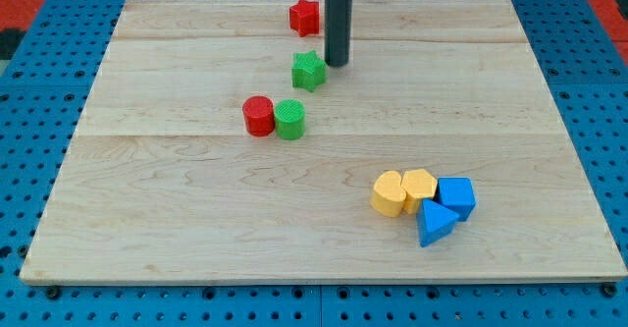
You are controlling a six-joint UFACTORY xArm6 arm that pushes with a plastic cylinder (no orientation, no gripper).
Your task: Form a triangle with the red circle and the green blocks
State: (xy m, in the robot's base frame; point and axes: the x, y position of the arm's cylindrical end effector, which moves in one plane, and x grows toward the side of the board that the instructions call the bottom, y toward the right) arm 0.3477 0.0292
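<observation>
The red circle [259, 116] lies left of centre on the wooden board, touching the green circle [289, 120] on its right. The green star [308, 71] sits a short way above and to the right of them. My tip [338, 64] is just to the right of the green star, very close to it or touching it. The rod rises straight up out of the view's top.
A red star-like block [305, 17] sits near the board's top edge, left of the rod. Two yellow blocks [390, 192] [419, 185] and two blue blocks [455, 196] [435, 223] cluster at the lower right. The board [147, 219] lies on a blue pegboard.
</observation>
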